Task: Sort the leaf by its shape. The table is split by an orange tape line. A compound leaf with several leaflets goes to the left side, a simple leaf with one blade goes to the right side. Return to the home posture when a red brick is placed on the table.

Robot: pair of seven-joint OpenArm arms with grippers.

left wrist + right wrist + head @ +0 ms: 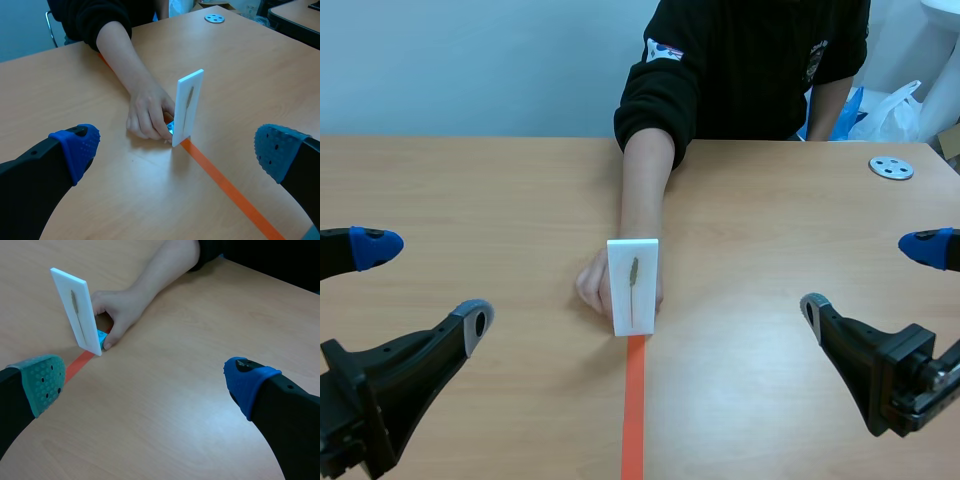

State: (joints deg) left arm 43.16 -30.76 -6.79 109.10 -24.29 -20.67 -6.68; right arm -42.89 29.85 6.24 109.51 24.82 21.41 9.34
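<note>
White card (633, 285) stood upright on the bench (470, 190), right at the far end of the orange tape line (634, 410), with a person's hand (592, 288) gripping its base from behind. On the card's face was the leaf (634, 272): a slim, olive-brown shape that looked like a single narrow blade, though it was too small to rule out fine leaflets. The left gripper (425, 283) hung low over the left half of the bench with its fingers spread wide and nothing between them. The right gripper (870, 275) mirrored it on the right half, fingers likewise parted and empty. Both were well apart from the card. A metal disc (891, 167) lay near the far right corner.

The step in hand seemed to be the reading of the leaf, with no sorting yet begun. If the blade was indeed simple, the next move would call for the right arm to indicate or reach toward the right side, keeping off the hand. No red brick showed, so home posture was not yet called for.
</note>
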